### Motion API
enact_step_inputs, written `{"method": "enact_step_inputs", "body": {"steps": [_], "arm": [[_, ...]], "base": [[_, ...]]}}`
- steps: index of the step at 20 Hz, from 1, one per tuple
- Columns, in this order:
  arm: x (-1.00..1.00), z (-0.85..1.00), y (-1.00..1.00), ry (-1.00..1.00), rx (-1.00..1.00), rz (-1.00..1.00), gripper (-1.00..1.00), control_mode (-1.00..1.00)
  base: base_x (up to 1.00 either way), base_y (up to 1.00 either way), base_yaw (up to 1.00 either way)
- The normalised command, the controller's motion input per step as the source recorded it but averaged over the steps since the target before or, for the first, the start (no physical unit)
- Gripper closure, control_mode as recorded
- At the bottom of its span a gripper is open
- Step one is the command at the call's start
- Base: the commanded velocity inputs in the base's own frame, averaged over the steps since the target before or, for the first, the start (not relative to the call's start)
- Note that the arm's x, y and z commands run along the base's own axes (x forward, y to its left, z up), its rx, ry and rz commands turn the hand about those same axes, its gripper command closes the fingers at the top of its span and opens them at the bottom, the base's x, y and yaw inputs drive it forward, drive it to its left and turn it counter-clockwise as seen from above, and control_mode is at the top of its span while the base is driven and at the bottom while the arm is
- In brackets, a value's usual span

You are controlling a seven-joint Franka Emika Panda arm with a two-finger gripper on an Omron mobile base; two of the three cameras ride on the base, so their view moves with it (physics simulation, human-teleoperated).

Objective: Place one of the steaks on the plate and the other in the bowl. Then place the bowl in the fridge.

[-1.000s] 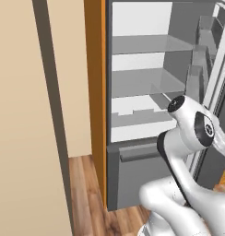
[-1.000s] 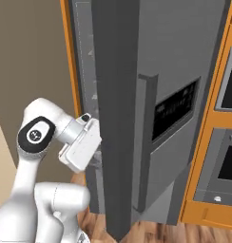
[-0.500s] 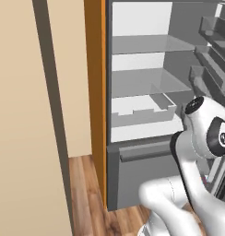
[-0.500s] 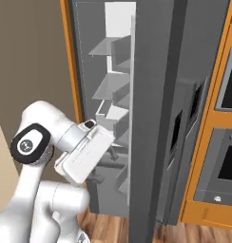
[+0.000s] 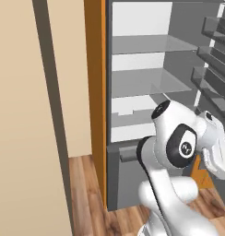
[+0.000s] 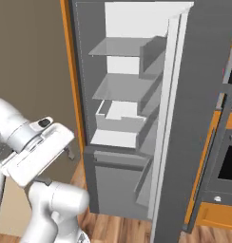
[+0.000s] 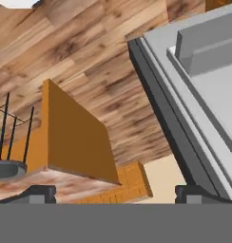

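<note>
Beside the open fridge (image 6: 137, 109), its shelves (image 6: 119, 88) bare, the gripper (image 7: 115, 192) stands spread over wooden floor (image 7: 89, 52); an orange cabinet (image 7: 75, 137) sits below.

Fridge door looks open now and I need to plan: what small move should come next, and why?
Probably pull the arm back from the fridge and turn toward the counter to fetch the steaks. The door stands wide, its shelves hold no bowl, and the gripper has open jaws with nothing between them, pointing down at the wood floor.
</note>
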Motion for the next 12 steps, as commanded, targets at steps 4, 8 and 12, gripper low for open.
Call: {"method": "enact_step_inputs", "body": {"steps": [4, 8, 12], "arm": [[0.81, -0.68, 0.01, -0.26, 0.32, -0.38, -1.0, -1.0], [0.86, -0.69, 0.01, -0.23, 0.38, -0.63, -1.0, -1.0], [0.26, -0.35, 0.02, -0.31, 0.3, -0.84, -1.0, -1.0]], "base": [[0.0, 0.0, 0.0], [0.0, 0.0, 0.0], [0.0, 0.0, 0.0]]}}
